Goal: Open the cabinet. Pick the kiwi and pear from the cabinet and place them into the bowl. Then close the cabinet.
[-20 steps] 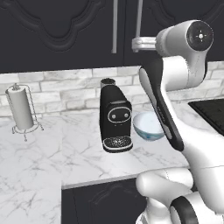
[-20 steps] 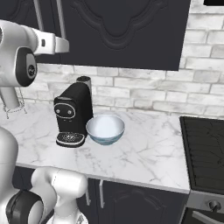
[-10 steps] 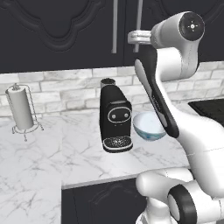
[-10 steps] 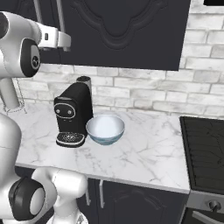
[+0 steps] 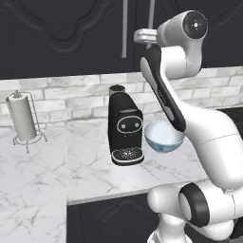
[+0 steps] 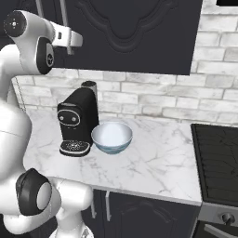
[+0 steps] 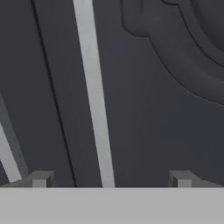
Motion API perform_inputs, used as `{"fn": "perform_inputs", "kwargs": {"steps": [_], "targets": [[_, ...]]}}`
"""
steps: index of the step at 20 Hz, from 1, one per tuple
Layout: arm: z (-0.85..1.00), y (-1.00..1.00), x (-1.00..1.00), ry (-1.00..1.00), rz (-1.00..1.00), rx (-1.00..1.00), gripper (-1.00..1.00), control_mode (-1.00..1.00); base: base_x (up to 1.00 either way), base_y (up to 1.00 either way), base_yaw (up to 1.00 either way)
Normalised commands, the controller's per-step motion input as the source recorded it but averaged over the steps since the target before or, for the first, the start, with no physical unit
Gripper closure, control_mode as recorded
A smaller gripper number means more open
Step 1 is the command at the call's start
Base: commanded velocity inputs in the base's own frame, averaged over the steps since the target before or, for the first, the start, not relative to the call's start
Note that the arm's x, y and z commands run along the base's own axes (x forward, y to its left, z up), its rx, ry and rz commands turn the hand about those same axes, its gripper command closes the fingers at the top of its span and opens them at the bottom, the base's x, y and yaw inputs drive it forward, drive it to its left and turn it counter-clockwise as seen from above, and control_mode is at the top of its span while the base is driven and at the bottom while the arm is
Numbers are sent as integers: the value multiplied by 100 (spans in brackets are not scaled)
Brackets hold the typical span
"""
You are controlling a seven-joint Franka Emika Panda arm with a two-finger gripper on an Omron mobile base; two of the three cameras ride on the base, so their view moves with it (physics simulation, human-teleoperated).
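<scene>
The black wall cabinet (image 5: 61, 33) is hanging above the marble desk (image 5: 57, 166), both ornate doors sitting shut, so the kiwi and pear are presumably waiting behind them, out of sight. Its two long silver bar handles are running down either side of the centre seam, which is why the arm is reaching up there rather than down to the desk.

The white arm is rising from the base and bending over the desk toward that seam. In the right base view the hand (image 6: 69, 39) is pointing into the door near a handle. In the hand view one silver handle (image 7: 94, 96) is standing ahead of the two fingertips, with the raised panel of the door curving off to one side; the second handle (image 7: 6, 153) is showing at the edge.

The black coffee machine (image 5: 125, 128) is standing on the desk with the pale blue-white bowl (image 5: 163, 136) just beside it, directly below the cabinet, handy for dropping fruit into. A paper towel holder (image 5: 23, 118) is standing well apart on the far side.

The jaws are standing wide apart and holding nothing, the fingertips (image 7: 41, 178) still short of the handle. I'd judge the opening step is just beginning: the jaws look lined up to close on the bar and pull.
</scene>
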Motion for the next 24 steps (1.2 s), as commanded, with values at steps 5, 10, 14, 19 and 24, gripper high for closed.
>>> {"fn": "perform_inputs", "kwargs": {"steps": [5, 10, 14, 19, 24], "targets": [[-4, 9, 55, 0, 0, 0, -100, -100, 0, 0, 0], [-8, 11, 40, 0, 0, 0, -100, -100, 0, 0, 0], [-11, 3, 35, 0, 0, 0, -100, -100, 0, 0, 0], [-13, 0, 33, 0, 0, 0, -100, -100, 0, 0, 0], [-11, 0, 27, 0, 0, 0, 100, -100, 0, 0, 0]]}}
